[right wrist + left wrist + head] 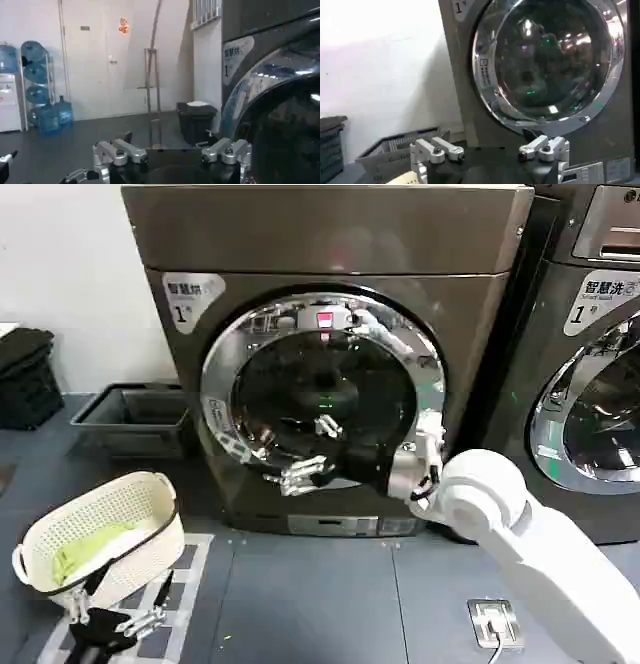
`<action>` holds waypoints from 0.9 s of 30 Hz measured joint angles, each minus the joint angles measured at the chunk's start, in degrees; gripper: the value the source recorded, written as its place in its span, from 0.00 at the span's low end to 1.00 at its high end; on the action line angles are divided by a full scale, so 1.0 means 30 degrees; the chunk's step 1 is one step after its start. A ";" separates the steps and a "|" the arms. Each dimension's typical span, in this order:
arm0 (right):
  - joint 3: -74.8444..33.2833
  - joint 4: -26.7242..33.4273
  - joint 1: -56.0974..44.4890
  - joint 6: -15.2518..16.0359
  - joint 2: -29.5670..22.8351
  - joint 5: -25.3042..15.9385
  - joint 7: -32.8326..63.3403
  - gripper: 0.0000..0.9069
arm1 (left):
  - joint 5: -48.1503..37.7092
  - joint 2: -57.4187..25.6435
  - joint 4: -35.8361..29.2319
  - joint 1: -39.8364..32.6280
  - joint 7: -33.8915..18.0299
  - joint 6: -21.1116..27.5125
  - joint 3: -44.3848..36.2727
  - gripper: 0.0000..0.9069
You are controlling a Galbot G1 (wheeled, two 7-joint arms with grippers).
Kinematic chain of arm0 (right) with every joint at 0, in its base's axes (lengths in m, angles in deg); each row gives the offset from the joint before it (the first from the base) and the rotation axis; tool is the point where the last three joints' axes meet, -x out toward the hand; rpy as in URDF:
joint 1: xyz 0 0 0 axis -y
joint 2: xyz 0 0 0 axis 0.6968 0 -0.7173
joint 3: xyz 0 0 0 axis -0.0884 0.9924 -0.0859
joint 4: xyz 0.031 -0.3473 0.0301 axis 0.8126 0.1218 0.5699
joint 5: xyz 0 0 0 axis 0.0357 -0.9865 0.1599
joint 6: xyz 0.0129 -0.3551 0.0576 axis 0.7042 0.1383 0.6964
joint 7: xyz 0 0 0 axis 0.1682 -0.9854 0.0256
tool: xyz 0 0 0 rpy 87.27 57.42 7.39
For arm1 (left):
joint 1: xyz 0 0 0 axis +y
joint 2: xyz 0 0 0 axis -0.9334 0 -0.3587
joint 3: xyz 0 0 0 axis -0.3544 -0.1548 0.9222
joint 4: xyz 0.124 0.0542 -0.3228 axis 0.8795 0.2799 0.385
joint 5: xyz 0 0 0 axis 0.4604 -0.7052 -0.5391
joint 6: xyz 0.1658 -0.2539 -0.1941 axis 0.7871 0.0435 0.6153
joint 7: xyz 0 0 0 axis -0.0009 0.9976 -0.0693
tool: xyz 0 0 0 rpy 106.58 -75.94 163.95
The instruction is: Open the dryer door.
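The dryer door (320, 389) is a large round door with a wide chrome rim and dark glass, on the bronze-grey machine labelled "1". It sits against the machine's front. My right gripper (418, 452) is in front of the door's lower part, left of its middle, and its jaws stand open. In the right wrist view that gripper (172, 155) holds nothing, with the door's rim (250, 95) just beside it. My left gripper (112, 616) hangs low near the floor at the front left, open and empty. From the left wrist view the left gripper (490, 152) faces the door (550, 55) from below.
A white laundry basket (150, 494) with a green cloth stands on the floor by the left gripper. A grey crate (135, 414) sits left of the dryer, and a black bin (25, 374) lies farther left. A second, darker machine (600, 384) stands close on the right.
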 joint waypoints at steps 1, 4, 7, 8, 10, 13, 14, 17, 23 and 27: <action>0.0000 0.0040 -0.0006 -0.0088 -0.0014 0.0003 0.0065 1.00 | 0.0000 0.0002 -0.0007 0.0000 0.0001 -0.0001 -0.0001 1.00; 0.0000 0.0209 -0.0039 -0.0294 -0.0016 -0.0024 0.0199 1.00 | 0.0001 0.0001 -0.0085 -0.0019 0.0002 0.0000 -0.0002 1.00; 0.0032 0.0374 -0.0044 -0.0525 0.0023 -0.0373 0.0223 1.00 | 0.0000 -0.0004 -0.0155 -0.0030 0.0002 0.0008 -0.0001 1.00; 0.0069 0.0480 -0.0044 -0.0612 0.0032 -0.0523 0.0228 1.00 | 0.0000 -0.0004 -0.0166 -0.0029 0.0002 0.0008 -0.0001 1.00; 0.0164 0.0694 -0.0026 -0.0819 0.0035 -0.0963 0.0186 1.00 | 0.0000 -0.0005 -0.0170 -0.0025 0.0001 0.0009 -0.0001 1.00; 0.0349 0.1126 0.0013 -0.1081 0.0023 -0.1526 0.0121 1.00 | 0.0000 -0.0005 -0.0190 -0.0038 0.0001 0.0009 0.0000 1.00; 0.0430 0.1282 0.0049 -0.1142 0.0008 -0.1644 0.0118 1.00 | -0.0002 -0.0005 -0.0203 -0.0038 0.0000 0.0012 0.0000 1.00; 0.0715 0.1676 0.0267 -0.1359 -0.0052 -0.1940 0.0041 1.00 | -0.0006 -0.0005 -0.0254 -0.0036 0.0000 0.0016 0.0001 1.00; 0.1295 0.2520 0.0701 -0.1826 -0.0249 -0.2390 -0.0510 1.00 | -0.0024 -0.0004 -0.0330 -0.0015 0.0000 0.0018 0.0027 1.00; 0.1630 0.3214 0.0970 -0.2050 -0.0453 -0.2482 -0.0743 1.00 | -0.0046 -0.0001 -0.0367 -0.0011 -0.0004 0.0018 0.0043 1.00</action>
